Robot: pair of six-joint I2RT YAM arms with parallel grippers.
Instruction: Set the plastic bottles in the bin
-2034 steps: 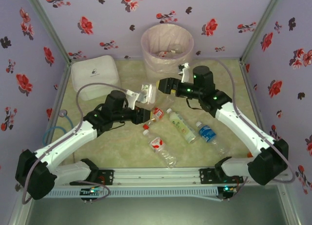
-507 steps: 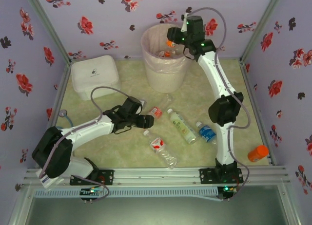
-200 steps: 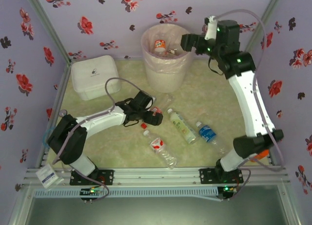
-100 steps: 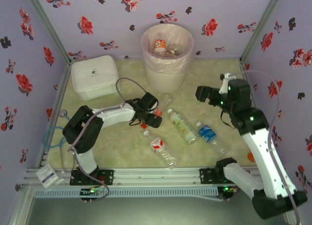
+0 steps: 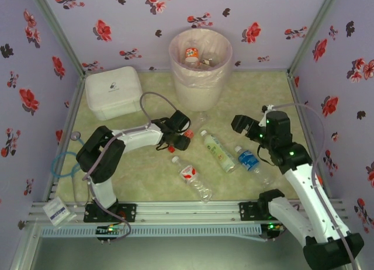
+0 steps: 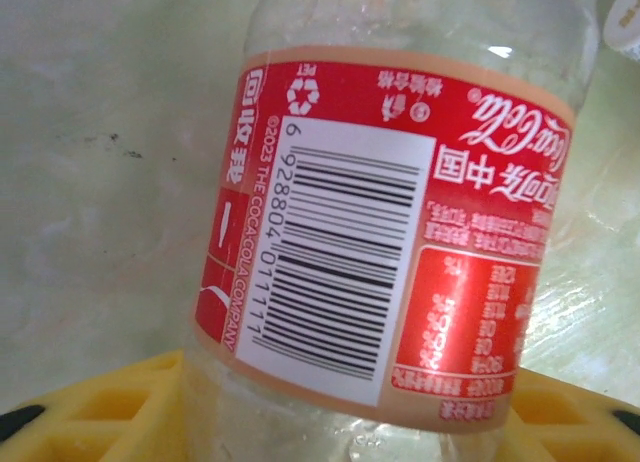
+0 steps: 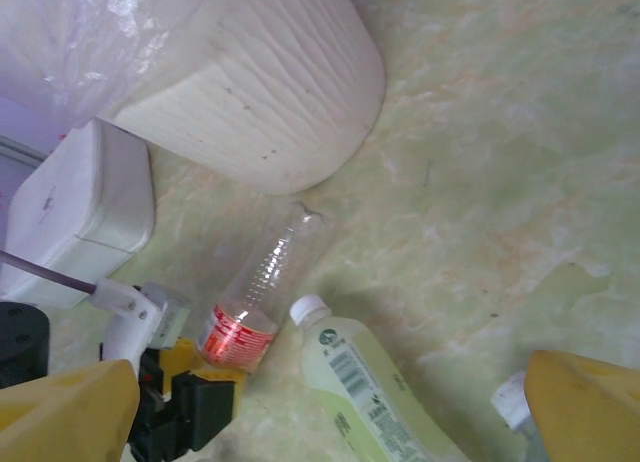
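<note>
Left gripper [image 5: 180, 140] jaws pinch Coca-Cola bottle [image 6: 390, 232] at its label, likely for lift to bin [image 5: 198, 86] at 12 o'clock. Right gripper [image 5: 238, 123] jaws wide, empty, facing pale-green bottle [image 7: 350, 382].

Red-label bottle [image 7: 250, 317] lies nr bin [image 7: 260, 92], just beside pale-label bottle [image 7: 365, 387].

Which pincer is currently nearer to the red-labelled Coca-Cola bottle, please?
Left. The left pincer straddles the red-labelled bottle; the right pincer hovers well away, beyond the pale-green bottle.
</note>
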